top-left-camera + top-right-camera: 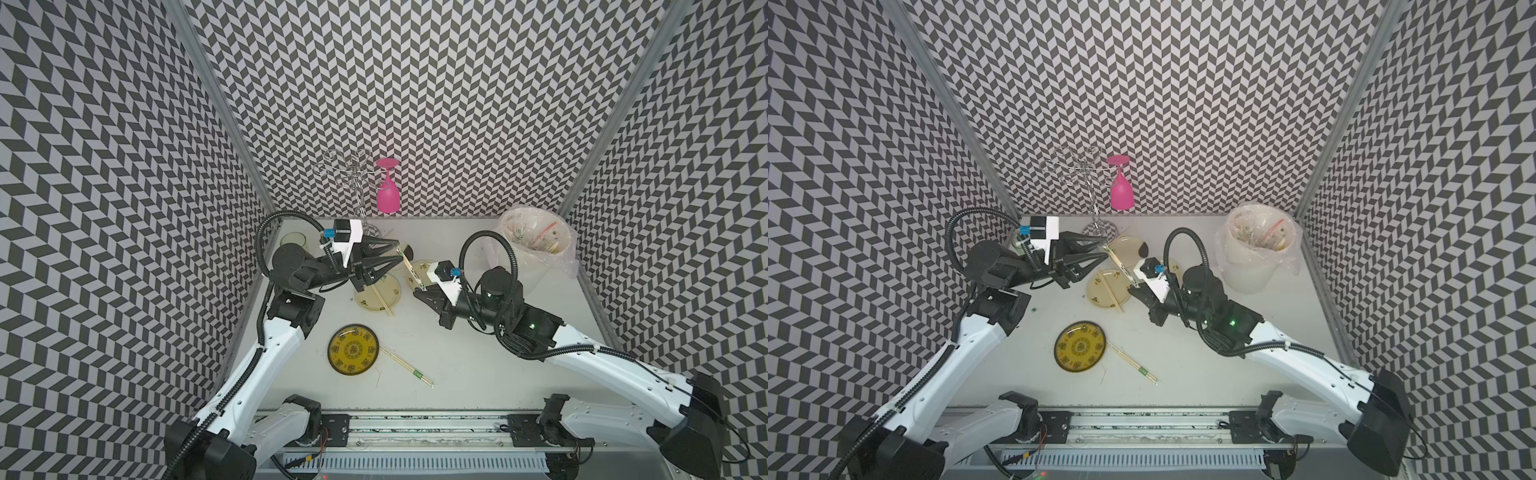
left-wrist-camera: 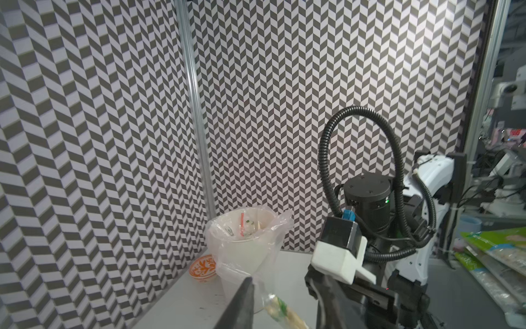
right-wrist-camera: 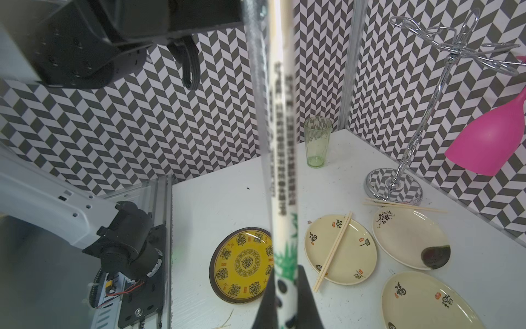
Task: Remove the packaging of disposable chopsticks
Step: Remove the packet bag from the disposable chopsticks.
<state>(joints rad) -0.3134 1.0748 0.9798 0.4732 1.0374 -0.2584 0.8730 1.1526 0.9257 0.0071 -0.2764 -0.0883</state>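
Right jaws clamp the clear, printed sleeve around pale, straight chopsticks.

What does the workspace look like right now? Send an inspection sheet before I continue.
Surface: white tabletop, a few dark specks.
Job's things: printed wrapped chopsticks spanning both grippers; green-band wrapped pair beside yellow plate; bare pair on cream plate; another bare pair by wire rack.
Clutter: two more cream plates; green glass; pink goblet hanging from the rack; lined bin holding discards; orange bowl.
Grippers: right gripper shut on one end of the printed wrapped chopsticks; left gripper at the other end, grip unclear.
Cables: black conduits loop above both wrists.
Surroundings: chevron walls; green packets beyond the open side.
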